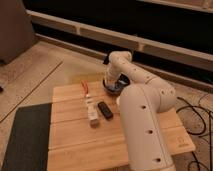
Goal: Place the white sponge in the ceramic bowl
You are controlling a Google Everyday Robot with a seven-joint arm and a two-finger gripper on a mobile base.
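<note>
Arm fills the right-centre of the view: big white segments rise from the bottom edge and bend over the far side of the counter.

Pincer points down at the bowl, right over or inside it. Can't tell if the pincer is open, closed or gripping anything; its tip merges with the bowl's dark interior.

Bowl sits at the far edge of the counter, just right of centre, with the forearm partly covering it. A pale grey-blue patch shows inside the bowl under the pincer. That looks like the sponge, though its outline isn't readable. Can't say whether it rests on the bowl's bottom or is still held.

Other things on the counter:
- Black block near the centre, lying flat and angled.
- Whitish bar just left of the block, lying lengthwise towards the camera, close to the block but apart from it.
- Small orange-red item further back on the left, near the far edge, well apart from the bowl.

Dark mat lies on the floor against the counter's left side. Cables run across the floor on the right.
</note>
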